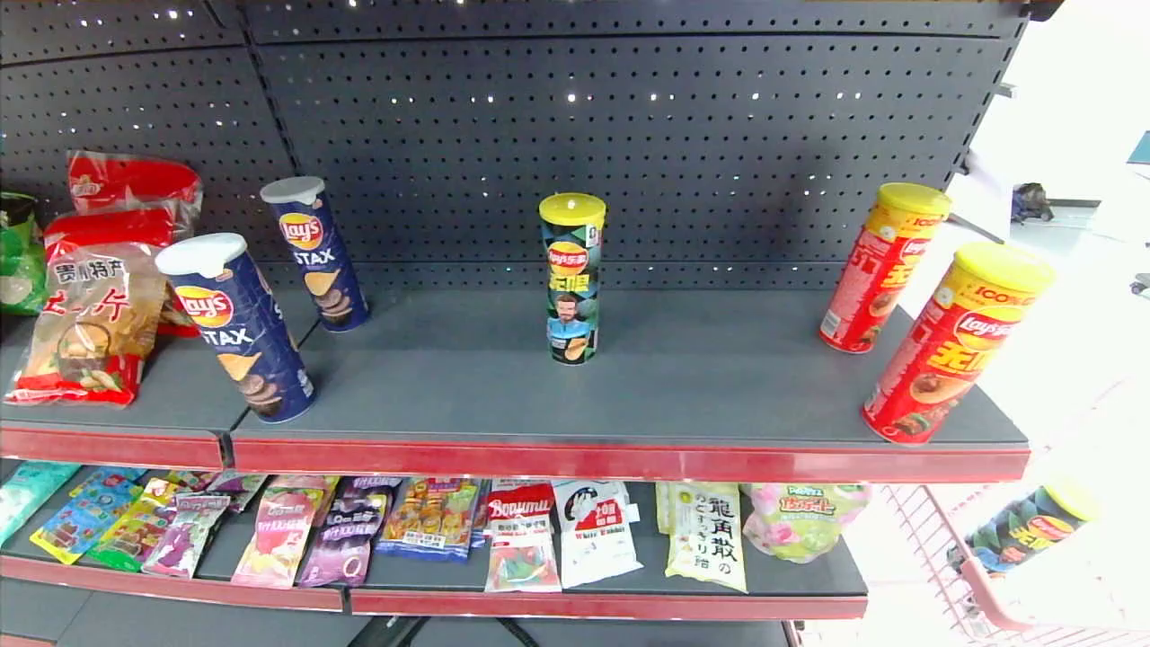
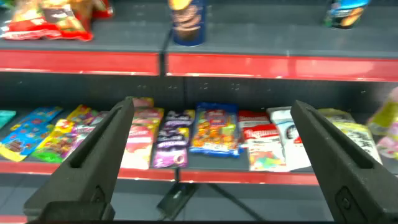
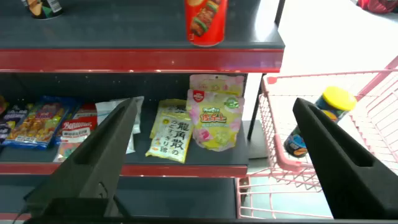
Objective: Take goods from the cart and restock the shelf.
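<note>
The upper shelf has wide bare stretches on either side of the lone dark can at its middle. The pink cart stands low at the right, with a yellow-lidded can leaning inside. The right hand is nearer to it, spread wide and empty. It should probably grip that can mid-tube, lift it clear of the wires and stand it beside its match. The left hand is likewise open and empty.
</note>
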`<state>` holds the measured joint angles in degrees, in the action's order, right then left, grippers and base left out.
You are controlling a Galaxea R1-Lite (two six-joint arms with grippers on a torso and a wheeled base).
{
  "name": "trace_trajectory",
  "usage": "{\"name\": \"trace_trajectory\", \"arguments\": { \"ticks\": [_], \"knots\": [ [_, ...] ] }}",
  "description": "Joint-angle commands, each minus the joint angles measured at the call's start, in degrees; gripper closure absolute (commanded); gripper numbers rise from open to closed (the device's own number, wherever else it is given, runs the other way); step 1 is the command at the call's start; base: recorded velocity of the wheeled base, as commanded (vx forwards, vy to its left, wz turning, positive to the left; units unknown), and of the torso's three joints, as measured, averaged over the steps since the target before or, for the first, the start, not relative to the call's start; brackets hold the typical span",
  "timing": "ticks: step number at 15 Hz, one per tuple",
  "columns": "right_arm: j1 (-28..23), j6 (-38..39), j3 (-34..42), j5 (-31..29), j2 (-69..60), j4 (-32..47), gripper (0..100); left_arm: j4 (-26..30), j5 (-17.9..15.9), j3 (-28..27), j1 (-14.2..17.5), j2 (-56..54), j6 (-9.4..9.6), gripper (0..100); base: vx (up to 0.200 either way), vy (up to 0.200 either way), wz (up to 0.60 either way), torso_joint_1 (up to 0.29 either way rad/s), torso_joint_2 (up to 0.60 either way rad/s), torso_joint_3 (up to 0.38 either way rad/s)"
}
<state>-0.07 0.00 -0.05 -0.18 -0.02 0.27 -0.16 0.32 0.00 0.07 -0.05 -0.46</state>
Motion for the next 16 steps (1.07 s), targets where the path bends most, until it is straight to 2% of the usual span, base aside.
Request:
{"name": "trace_trajectory", "arguments": {
  "ticks": [1,14,16],
  "knots": [
    [0.0,0.0,0.0,0.0,0.0,0.0,0,0.0,0.0,0.0,0.0,0.0,-0.06,0,0.000,-0.200,0.00,-0.002,0.00,0.002],
    [0.0,0.0,0.0,0.0,0.0,0.0,0,0.0,0.0,0.0,0.0,0.0,-0.06,0,0.000,-0.200,0.00,0.003,0.00,0.001],
    [0.0,0.0,0.0,0.0,0.0,0.1,0,0.0,0.0,0.0,0.0,0.0,-0.06,0,0.000,0.000,0.00,0.000,0.00,0.000]
  ]
}}
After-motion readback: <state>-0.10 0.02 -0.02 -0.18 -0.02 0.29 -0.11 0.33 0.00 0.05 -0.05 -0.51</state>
